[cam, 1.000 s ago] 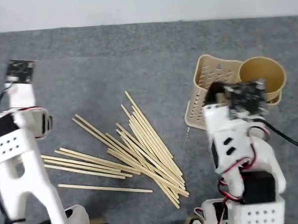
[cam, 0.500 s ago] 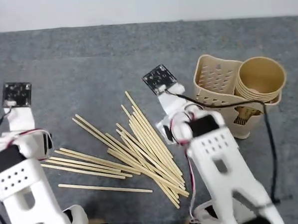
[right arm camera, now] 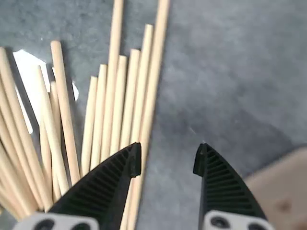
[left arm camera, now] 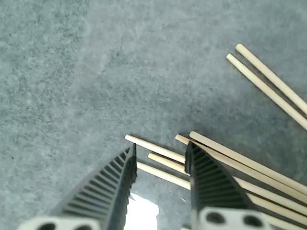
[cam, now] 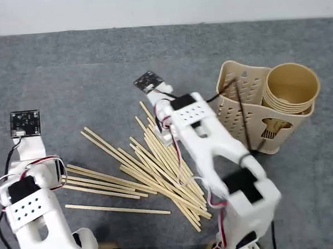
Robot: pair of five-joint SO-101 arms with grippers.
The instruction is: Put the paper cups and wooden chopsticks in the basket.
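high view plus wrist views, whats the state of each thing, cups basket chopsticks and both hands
basket: upright on the table
paper cups: nested in a stack, upright in the basket
wooden chopsticks: loose, lying flat on the table
left hand: open, empty, above chopstick ends
right hand: open, empty, above the chopsticks

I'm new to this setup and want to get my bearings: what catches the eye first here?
A loose pile of wooden chopsticks lies fanned across the middle of the grey table. To its right, a beige basket holds a stack of paper cups. The right gripper is open above chopstick ends in the pile, and the left gripper is open above the ends at the pile's left edge.
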